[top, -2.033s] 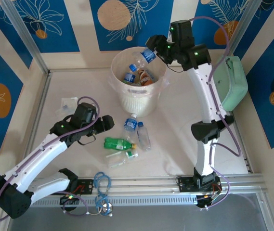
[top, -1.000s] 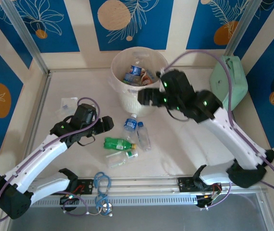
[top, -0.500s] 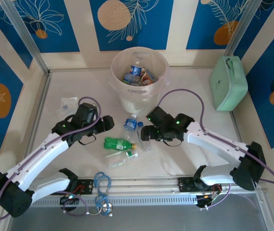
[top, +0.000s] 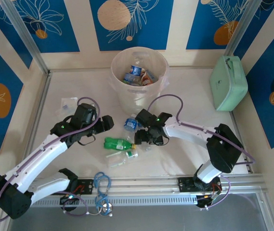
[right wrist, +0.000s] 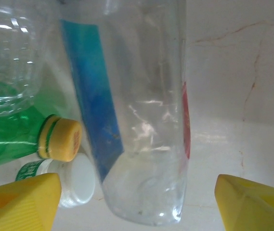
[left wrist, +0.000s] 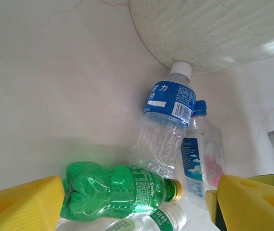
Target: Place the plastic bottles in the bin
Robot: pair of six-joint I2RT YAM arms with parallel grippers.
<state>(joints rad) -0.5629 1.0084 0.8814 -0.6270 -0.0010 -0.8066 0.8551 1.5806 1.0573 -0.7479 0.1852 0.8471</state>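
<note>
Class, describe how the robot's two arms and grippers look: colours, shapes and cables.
The left arm and right arm have white tube-like links, black blocky joints and small green lights. A thin purple cable loops from each. The left gripper and right gripper each end in two chunky yellow wedge-shaped fingers.

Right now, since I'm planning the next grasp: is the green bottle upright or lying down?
Lying down. The green bottle rests lengthwise on the table, its yellow cap pointing sideways, not up.
</note>
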